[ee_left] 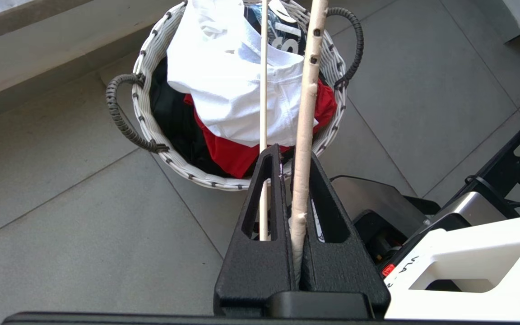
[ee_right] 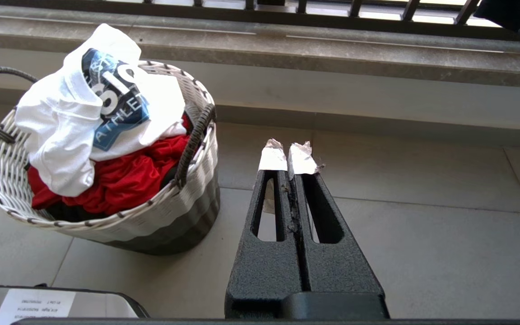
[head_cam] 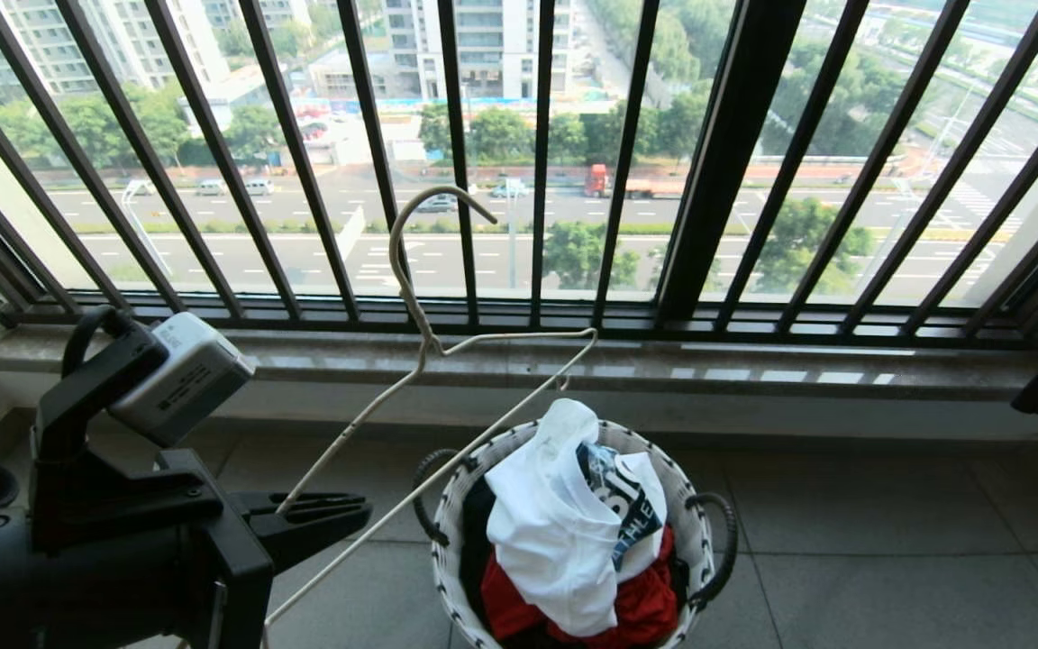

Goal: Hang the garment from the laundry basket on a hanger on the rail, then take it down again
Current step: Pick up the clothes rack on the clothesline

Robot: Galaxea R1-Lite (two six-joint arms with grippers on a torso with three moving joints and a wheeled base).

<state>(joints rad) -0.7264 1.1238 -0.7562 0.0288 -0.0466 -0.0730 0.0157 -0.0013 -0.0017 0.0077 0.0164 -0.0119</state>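
Note:
The white garment with its navy lettered print lies on top of the pile in the laundry basket on the tiled floor. My left gripper is at the lower left, shut on one shoulder arm of the cream wire hanger. The hanger's hook points up in front of the railing. In the left wrist view the gripper clamps the hanger wire just short of the basket and the garment. My right gripper is shut and empty above the floor, beside the basket. The rail is out of view.
A red cloth and a black shirt lie under the garment in the basket. The black balcony railing and a stone sill close off the far side. My own base sits close behind the left gripper.

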